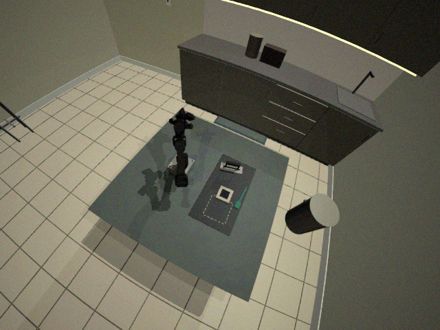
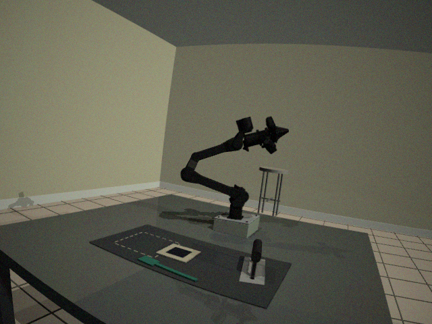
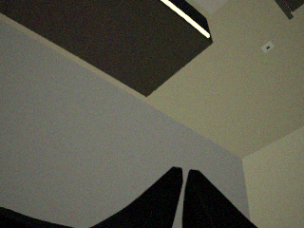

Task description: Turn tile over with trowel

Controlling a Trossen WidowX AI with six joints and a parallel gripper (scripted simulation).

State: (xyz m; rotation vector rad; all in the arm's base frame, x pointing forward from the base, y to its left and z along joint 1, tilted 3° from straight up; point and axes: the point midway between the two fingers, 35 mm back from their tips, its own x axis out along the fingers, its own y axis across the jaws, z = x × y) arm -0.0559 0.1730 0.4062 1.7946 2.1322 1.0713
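Note:
The tile [image 1: 225, 193] [image 2: 178, 252] is white with a dark square on its upper face. It lies flat on the dark mat [image 1: 248, 177] [image 2: 216, 279], at one end of the dashed outline [image 1: 214, 218] [image 2: 129, 237] and mostly outside it. The green tool [image 1: 240, 198] [image 2: 167, 268] lies on the mat beside the tile, apart from it. My gripper [image 2: 286, 129] [image 3: 182, 178] [image 1: 182, 114] is shut and empty. It is raised high above the arm's base, far from the mat, and points up toward the wall and ceiling.
A white stand with a black-handled tool [image 1: 231, 166] [image 2: 253, 264] sits at the mat's other end. The arm's base [image 2: 236, 225] is on the table beside the mat. A stool [image 2: 272, 190], a bin [image 1: 312, 213] and a counter [image 1: 277, 92] stand off the table.

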